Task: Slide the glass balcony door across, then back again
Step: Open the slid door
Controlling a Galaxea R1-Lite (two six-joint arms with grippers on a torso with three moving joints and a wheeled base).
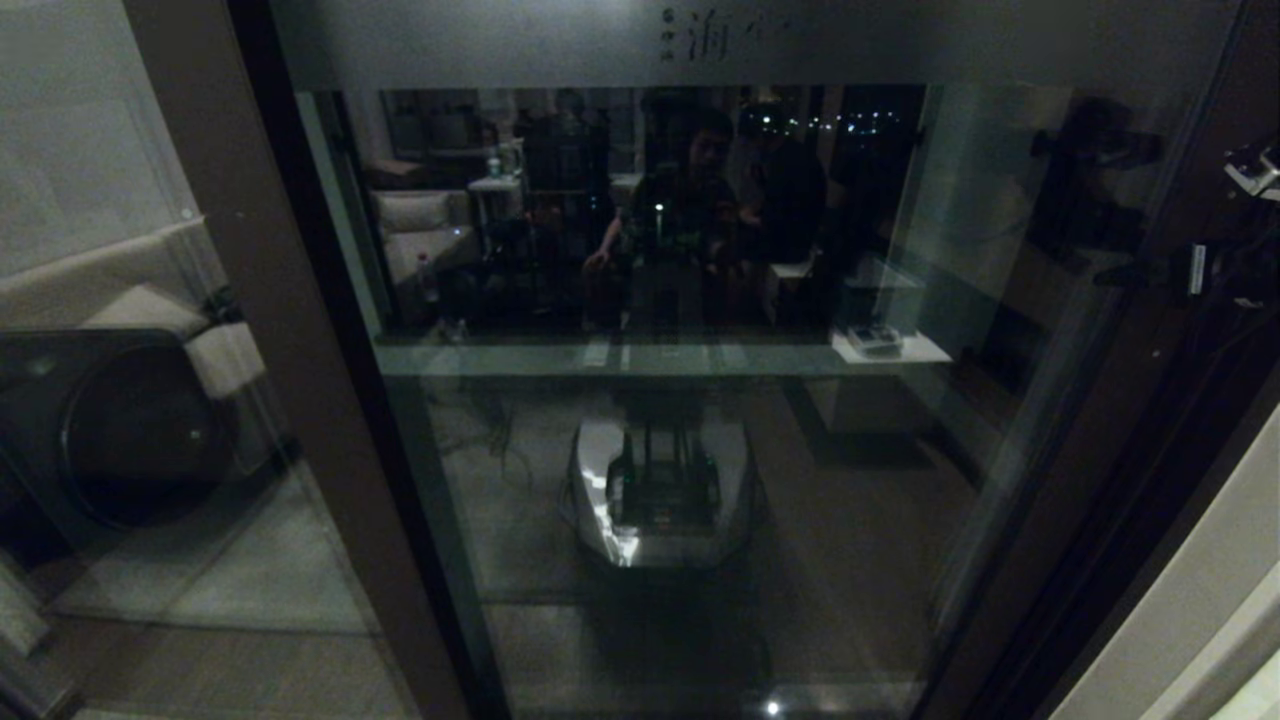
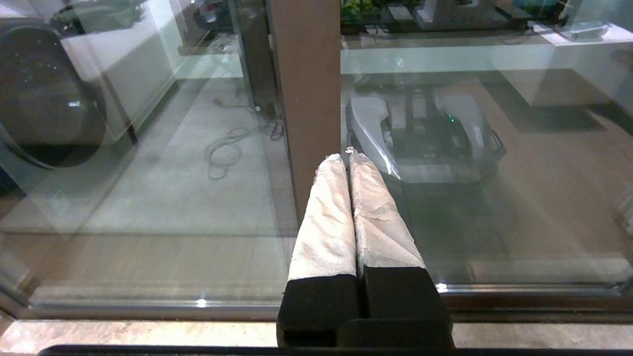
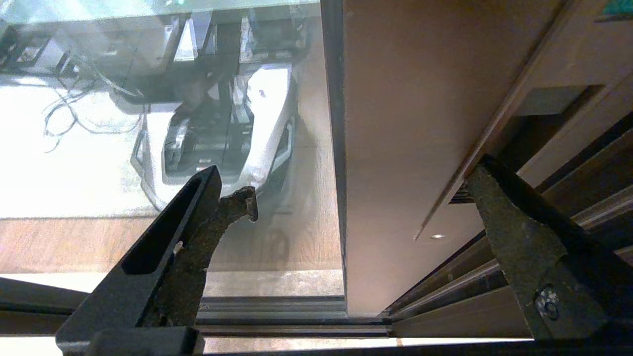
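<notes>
The glass balcony door point(image 1: 700, 450) fills the head view, with a frosted top band bearing small characters point(image 1: 720, 40). Its dark brown left stile point(image 1: 300, 350) runs down beside a fixed pane. My left gripper point(image 2: 346, 155) is shut with nothing in it; the white-wrapped fingertips point(image 2: 331, 168) press together right before a brown stile point(image 2: 306, 99). My right gripper point(image 3: 363, 193) stands wide open at the door's right stile point(image 3: 405, 148), which lies between the dark fingers point(image 3: 232, 200) without being squeezed. In the head view the right arm point(image 1: 1235, 265) shows at the far right edge.
A dark round-fronted washing machine point(image 1: 120, 430) stands behind the left pane. The glass reflects my white base point(image 1: 660, 490). The floor track point(image 3: 272, 309) runs under the door. A pale wall point(image 1: 1200, 620) borders the right side. A loose cable point(image 2: 222, 148) lies on the floor beyond.
</notes>
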